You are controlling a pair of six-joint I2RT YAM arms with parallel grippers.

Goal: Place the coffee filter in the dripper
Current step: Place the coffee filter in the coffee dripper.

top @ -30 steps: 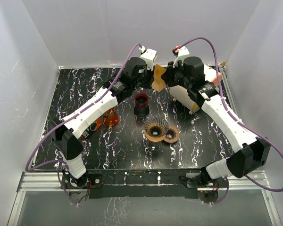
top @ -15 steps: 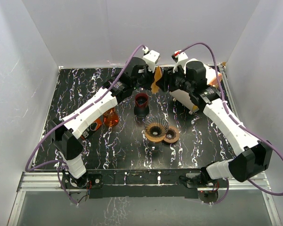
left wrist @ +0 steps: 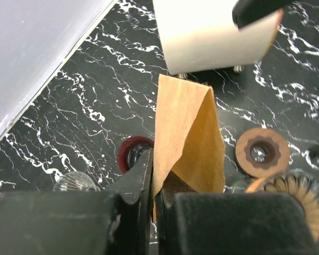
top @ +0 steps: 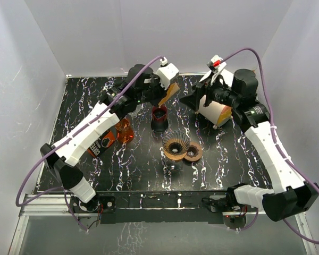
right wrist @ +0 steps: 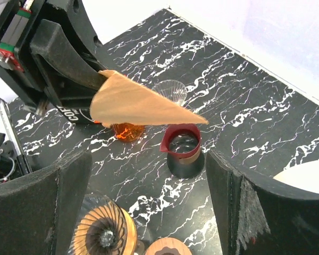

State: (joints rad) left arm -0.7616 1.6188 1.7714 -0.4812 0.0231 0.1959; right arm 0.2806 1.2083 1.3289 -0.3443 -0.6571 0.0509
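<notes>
two arms reach toward the far side of the black marbled table (top: 69, 106). the left gripper (left wrist: 155, 178) is pinched tight on the lower corner of the coffee filter (left wrist: 189, 133), a folded sheet of brown paper, and holds it in the air so that the cone shape stands out from the jaws. the filter hangs near the back of the table, higher than the red-rimmed black cup (top: 159, 117) and touching nothing below it. the right gripper (right wrist: 149, 175) stands wide with nothing between its fingers (right wrist: 48, 207); it faces the filter from the right and is apart from it. the dripper (top: 176, 146), a ribbed brown cone, sits on the table closer to the arm bases than the cup, and the filter is not yet in it. a flat wooden ring (top: 193, 153) lies just beside the dripper on its right. an orange glass (top: 124, 133) stands left of the cup, and a dark packet (top: 98, 144) with orange print lies further left. a clear ribbed glass (right wrist: 170, 91) stands behind the orange one. a white cylinder (top: 215, 110) on small feet stands at the back right, under the right arm's wrist
</notes>
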